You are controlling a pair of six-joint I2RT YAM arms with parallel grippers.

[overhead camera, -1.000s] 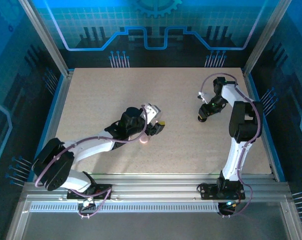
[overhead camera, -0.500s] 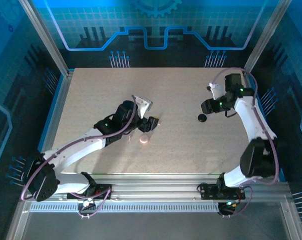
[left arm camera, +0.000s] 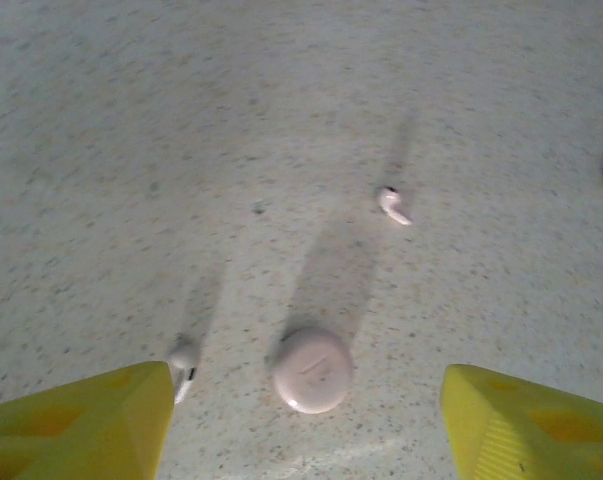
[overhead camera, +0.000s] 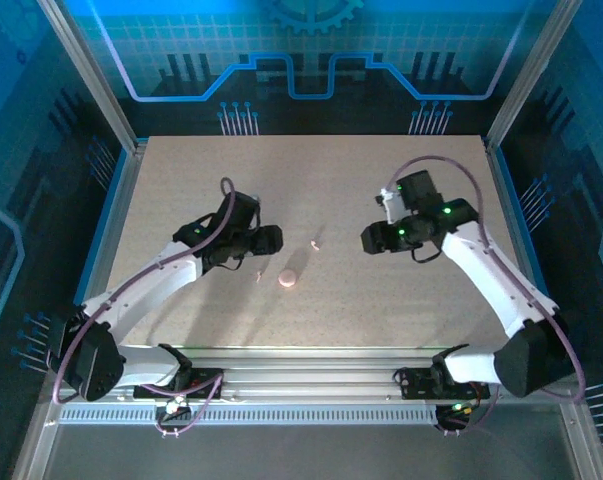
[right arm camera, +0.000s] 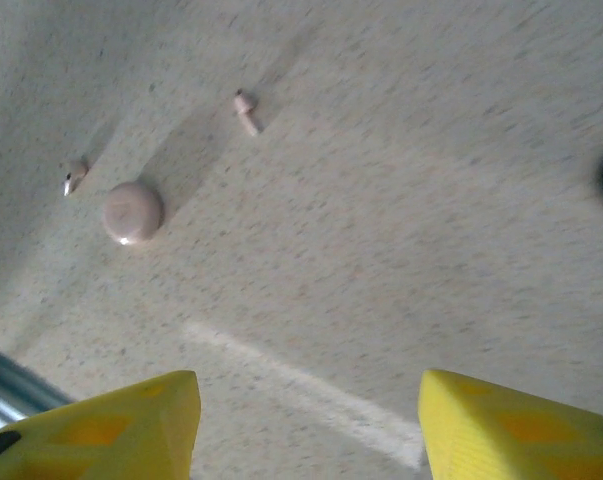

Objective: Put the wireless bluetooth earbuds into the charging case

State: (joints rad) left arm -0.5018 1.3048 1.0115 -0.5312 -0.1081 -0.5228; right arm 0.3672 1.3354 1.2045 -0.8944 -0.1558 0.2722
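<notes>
Above the table [overhead camera: 331, 165], left hand [overhead camera: 268, 240] and right hand [overhead camera: 371, 238] stand open, empty

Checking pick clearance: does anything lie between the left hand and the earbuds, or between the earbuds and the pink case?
Nothing visible does. The open left hand hangs above the table near the charging case. One earbud lies close beside the case and a second earbud farther off, with bare tabletop between them all.

Left arm [overhead camera: 146, 287] and right arm [overhead camera: 486, 275]: white links, black joints, purple cables. Black bases [overhead camera: 186, 378] stand at the table's [overhead camera: 331, 180] near edge. Fingers [left arm camera: 81, 425] are yellow.
</notes>
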